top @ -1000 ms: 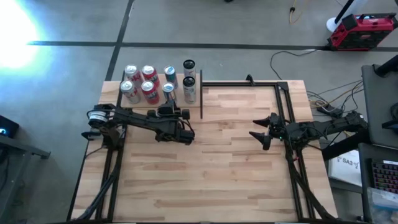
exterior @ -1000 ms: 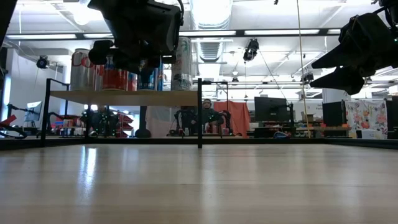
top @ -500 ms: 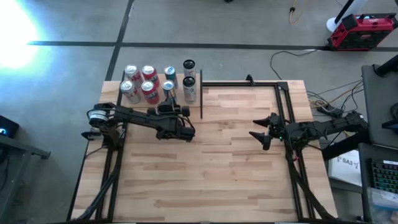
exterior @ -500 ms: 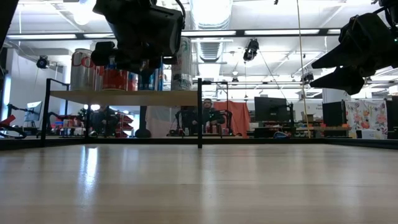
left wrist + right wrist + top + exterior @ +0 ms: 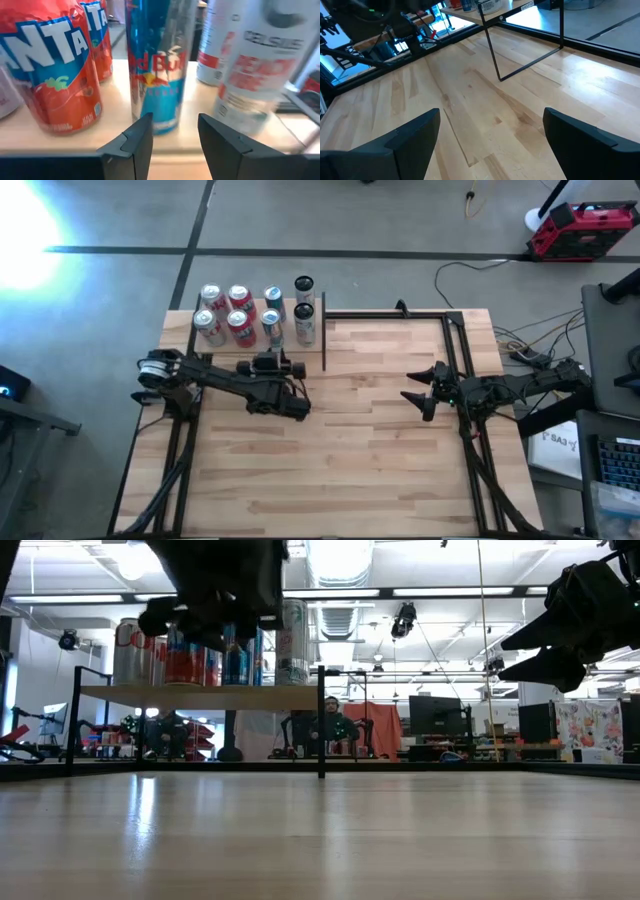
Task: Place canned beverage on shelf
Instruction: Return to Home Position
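Eight cans [image 5: 240, 328] stand on the shelf [image 5: 200, 696]; left pincer [image 5: 174, 121] gapes empty before a blue can [image 5: 155, 65], right pincer [image 5: 491, 134] wide, empty.

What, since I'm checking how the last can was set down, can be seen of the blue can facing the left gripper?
The blue can is tall and slim, glossy metal in blue and silver with red Red Bull lettering. It stands upright near the front edge of the pale wood shelf, between a red Fanta can and a white Celsius can, touching neither. The left gripper sits just in front of it, fingers open, not gripping it.
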You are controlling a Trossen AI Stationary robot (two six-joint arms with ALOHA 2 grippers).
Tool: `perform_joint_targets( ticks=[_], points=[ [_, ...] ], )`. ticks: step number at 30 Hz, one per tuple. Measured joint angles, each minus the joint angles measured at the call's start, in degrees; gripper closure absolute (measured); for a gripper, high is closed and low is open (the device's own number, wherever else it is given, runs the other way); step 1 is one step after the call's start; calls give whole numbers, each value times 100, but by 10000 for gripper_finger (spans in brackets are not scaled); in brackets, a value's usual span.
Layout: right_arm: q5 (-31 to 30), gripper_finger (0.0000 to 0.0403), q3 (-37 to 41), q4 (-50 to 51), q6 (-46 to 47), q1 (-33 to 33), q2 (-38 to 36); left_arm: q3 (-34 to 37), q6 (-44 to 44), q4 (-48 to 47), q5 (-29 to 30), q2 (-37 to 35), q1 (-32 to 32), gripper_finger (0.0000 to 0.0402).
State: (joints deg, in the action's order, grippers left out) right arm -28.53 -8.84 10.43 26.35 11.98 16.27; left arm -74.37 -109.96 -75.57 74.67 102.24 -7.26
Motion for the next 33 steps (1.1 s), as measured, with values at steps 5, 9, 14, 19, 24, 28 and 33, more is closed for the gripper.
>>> perform_joint_targets(
  ticks=[5, 9, 14, 19, 24, 28, 33],
  points=[
    [0, 67, 0, 1, 2, -1, 0, 0, 8, -94, -119, -349, -437, 263],
    [0, 67, 0, -2, 1, -2, 0, 0, 2, 29, -232, -601, -680, 263],
    [0, 67, 0, 1, 0, -2, 0, 0, 1, 159, -344, -747, -860, 263],
    [0, 67, 0, -2, 2, 1, 0, 0, 30, 493, -342, -800, -1065, 263],
    [0, 67, 0, 0, 0, -1, 0, 0, 645, 854, -337, -866, -1234, 263],
    [0, 67, 0, 1, 0, 0, 0, 0, 791, 759, -575, -957, -1333, 263],
    [0, 67, 0, 1, 2, 1, 0, 137, 1305, 562, -1102, -1499, -1661, 263]
  ],
)
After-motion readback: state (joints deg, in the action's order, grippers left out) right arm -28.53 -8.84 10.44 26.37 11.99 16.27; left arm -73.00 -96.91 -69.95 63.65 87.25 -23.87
